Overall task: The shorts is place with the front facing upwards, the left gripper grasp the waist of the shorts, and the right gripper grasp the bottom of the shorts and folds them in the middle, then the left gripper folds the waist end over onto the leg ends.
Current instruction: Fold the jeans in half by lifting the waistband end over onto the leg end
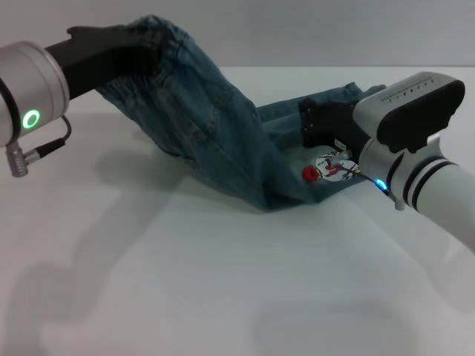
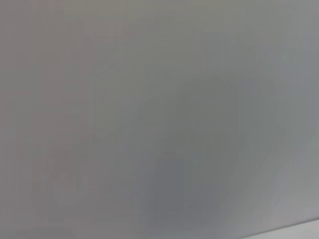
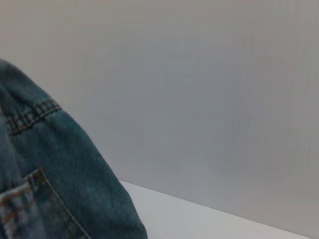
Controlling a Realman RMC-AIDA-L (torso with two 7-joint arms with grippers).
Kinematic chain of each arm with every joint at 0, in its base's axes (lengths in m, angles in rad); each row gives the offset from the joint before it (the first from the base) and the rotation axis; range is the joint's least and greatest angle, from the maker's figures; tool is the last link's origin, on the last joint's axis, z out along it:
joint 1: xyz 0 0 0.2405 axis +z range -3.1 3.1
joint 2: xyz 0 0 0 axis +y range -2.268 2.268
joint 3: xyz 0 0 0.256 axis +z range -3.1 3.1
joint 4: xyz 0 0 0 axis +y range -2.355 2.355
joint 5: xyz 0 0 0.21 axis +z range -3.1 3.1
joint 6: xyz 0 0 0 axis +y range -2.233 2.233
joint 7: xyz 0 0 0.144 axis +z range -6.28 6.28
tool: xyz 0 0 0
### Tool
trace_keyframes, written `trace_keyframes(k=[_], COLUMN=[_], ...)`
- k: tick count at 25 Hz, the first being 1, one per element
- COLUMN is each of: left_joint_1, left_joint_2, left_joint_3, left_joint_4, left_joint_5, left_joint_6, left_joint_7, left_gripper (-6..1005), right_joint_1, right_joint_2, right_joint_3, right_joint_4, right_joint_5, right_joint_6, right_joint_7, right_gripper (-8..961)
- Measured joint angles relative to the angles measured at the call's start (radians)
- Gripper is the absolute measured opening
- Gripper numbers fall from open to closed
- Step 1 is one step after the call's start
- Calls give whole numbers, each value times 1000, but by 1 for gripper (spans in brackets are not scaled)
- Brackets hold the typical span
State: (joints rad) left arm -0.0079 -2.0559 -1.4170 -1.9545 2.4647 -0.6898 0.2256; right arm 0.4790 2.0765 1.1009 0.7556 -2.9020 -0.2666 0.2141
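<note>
Fingers of the left gripper (image 1: 145,46) clamp the waist (image 1: 152,55), lifted off the counter (image 1: 185,282). Right gripper (image 1: 315,122) rests on the leg ends (image 1: 326,148); its finger state cannot be told.

Blue-green denim shorts (image 1: 215,126) carry orange stitching and a red, white and black cartoon print (image 1: 330,167); the table (image 1: 185,282) is white.
</note>
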Motion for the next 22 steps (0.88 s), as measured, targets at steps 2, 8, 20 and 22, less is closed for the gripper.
trace_keyframes(k=[2, 8, 20, 22], left_joint_1=[-6, -46, -107, -112], left_joint_2=[0, -1, -3, -3], left_joint_3=[6, 23, 53, 54], left_joint_4=[-6, -16, -14, -12], left_joint_5=[-4, -9, -17, -21], left_joint_6=[7, 27, 39, 39], left_joint_7=[0, 0, 10, 10], left_gripper=[87, 86, 85, 85], right_joint_1=[11, 36, 83, 107], right_joint_2=[0, 5, 7, 8], right_joint_3=[0, -20, -100, -119], right_joint_4=[-6, -24, -29, -35], right_joint_5=[0, 3, 4, 4], right_joint_6=[3, 3, -4, -5], right_joint_7=[0, 1, 72, 100], right_gripper=[-1, 0, -1, -1])
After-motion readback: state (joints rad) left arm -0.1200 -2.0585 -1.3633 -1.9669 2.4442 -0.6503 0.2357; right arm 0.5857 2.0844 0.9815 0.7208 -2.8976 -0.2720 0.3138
